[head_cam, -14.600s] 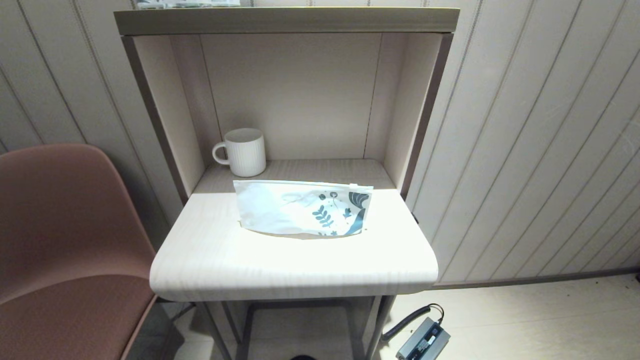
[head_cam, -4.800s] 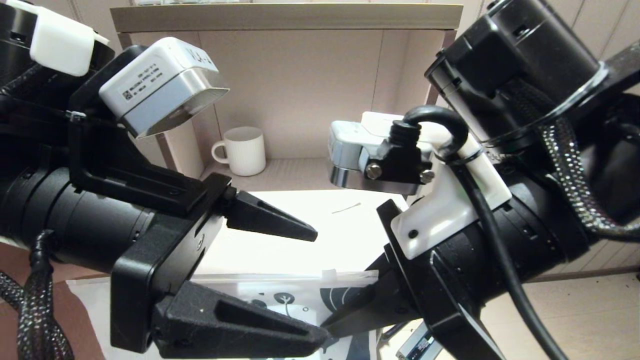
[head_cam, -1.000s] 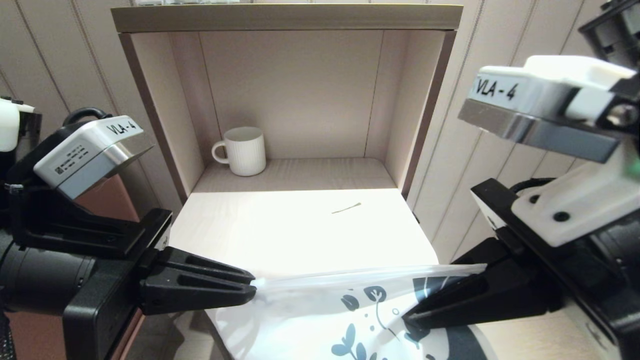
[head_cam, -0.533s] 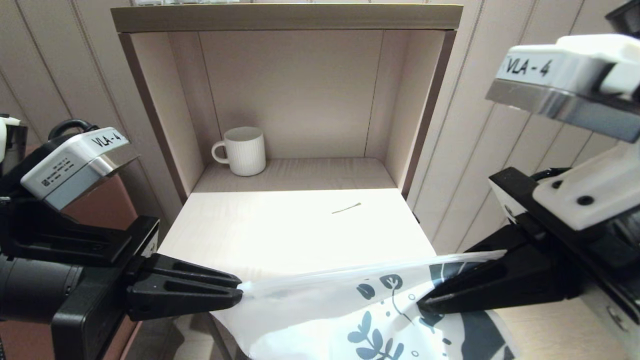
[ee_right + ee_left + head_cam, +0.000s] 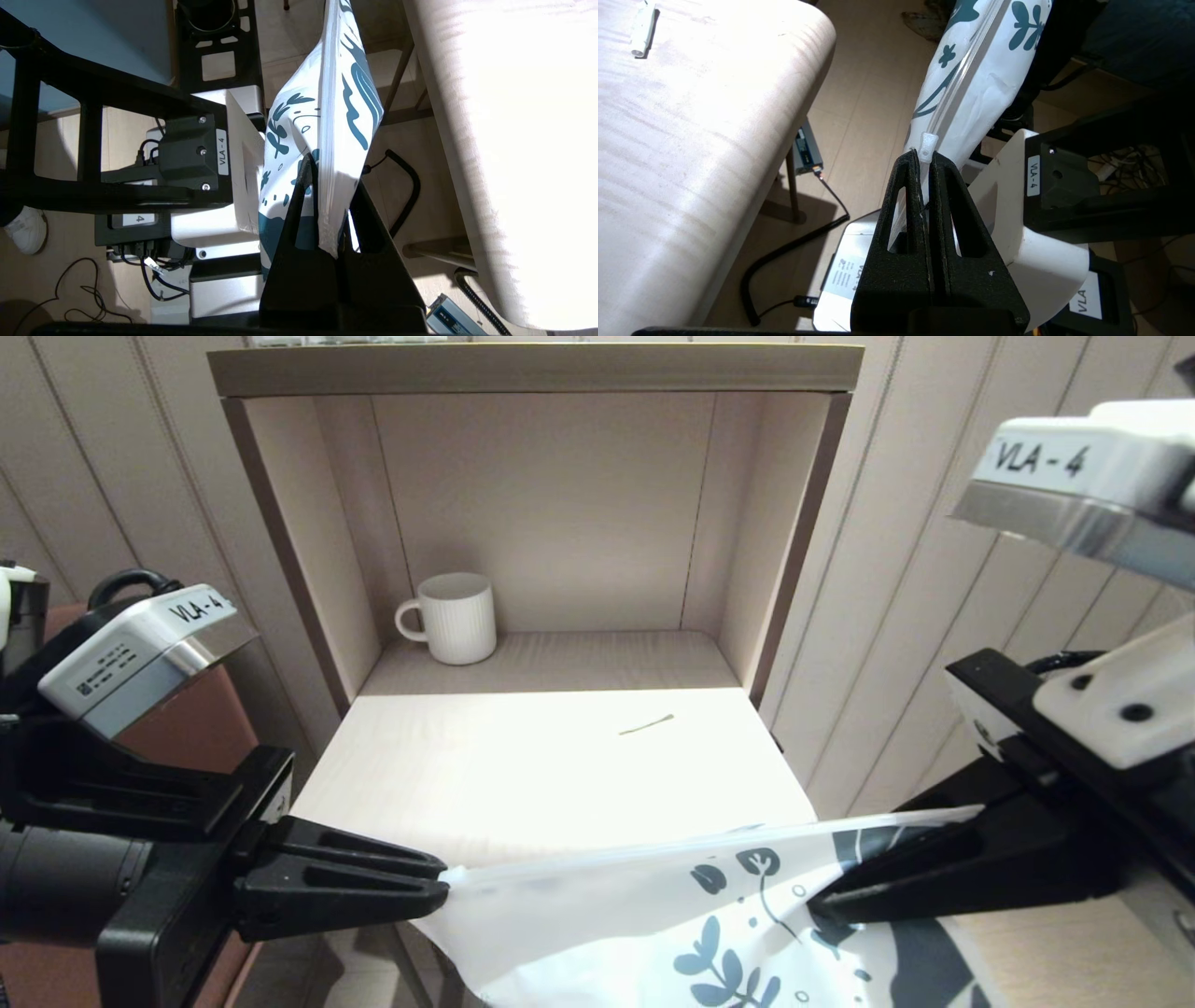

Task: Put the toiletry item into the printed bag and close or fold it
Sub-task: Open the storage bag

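The printed bag (image 5: pixel 644 915) hangs in the air in front of the table's front edge, stretched between my two grippers, leaf prints toward the right. My left gripper (image 5: pixel 446 887) is shut on its plain end at the zip strip, right by the slider tab (image 5: pixel 927 144). My right gripper (image 5: pixel 822 907) is shut on the printed end (image 5: pixel 327 205). The toiletry item (image 5: pixel 646 724), a thin olive sliver, lies alone on the table (image 5: pixel 485 775), right of centre, well beyond the bag. It also shows as a small pale stick (image 5: pixel 642 25) in the left wrist view.
A white ribbed mug (image 5: pixel 457 618) stands at the back left inside the open shelf box (image 5: pixel 532 369). A brown chair (image 5: pixel 201 723) is left of the table. On the floor lie a power adapter (image 5: pixel 805 153) and a black cable (image 5: pixel 794 247).
Both grippers have moved apart over the last second, the right one further right, the left slightly left. The bag between them is pulled out wider. The sliver and mug have not moved.
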